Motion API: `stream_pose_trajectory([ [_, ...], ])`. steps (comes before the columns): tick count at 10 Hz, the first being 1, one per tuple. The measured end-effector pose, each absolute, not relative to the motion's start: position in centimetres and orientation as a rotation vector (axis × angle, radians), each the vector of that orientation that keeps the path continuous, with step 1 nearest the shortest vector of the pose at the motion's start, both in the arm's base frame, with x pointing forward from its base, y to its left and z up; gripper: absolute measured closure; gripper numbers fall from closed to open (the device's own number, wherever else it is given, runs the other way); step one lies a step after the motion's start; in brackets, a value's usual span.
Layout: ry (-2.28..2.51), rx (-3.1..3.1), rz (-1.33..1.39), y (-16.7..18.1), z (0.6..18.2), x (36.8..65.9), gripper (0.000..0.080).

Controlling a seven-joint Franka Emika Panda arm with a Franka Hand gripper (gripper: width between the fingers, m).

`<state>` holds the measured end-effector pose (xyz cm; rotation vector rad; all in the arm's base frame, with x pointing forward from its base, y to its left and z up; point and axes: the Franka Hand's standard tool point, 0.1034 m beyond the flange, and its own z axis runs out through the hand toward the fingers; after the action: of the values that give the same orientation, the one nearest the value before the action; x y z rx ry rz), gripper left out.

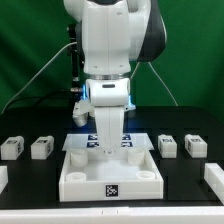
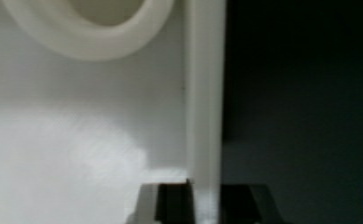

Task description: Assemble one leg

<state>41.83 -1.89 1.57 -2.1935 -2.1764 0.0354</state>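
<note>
Behind the white rail closest to the exterior camera, a white square panel [image 1: 85,187] lies on the black worktop [image 1: 30,195], with a tag on its front wall and a round socket [image 1: 148,172] in its near corner at 4 o'clock. The arm [image 1: 108,60] comes down at the panel's far edge, at 12 o'clock. The wrist view shows the dark fingertips [image 2: 160,200] of the jaws set either side of the panel's [image 2: 71,130] edge; I cannot tell whether they pinch it. Just beyond lies the marker board [image 1: 80,143]. None of the four is held: one leg [image 1: 41,148] and another leg [image 1: 11,148] stand at 9 o'clock from the panel, a third leg [image 1: 167,145] and a fourth leg [image 1: 195,146] at 3 o'clock.
</note>
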Motion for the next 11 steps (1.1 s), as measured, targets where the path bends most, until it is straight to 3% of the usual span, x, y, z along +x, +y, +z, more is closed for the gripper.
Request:
stream_pose_trajectory([
  [8,-2.17,-2.199,0.035,-1.8,1.6,41.9,0.0742],
  [11,-2.131,-2.252,-0.021,1.8,1.5,44.3,0.0742],
])
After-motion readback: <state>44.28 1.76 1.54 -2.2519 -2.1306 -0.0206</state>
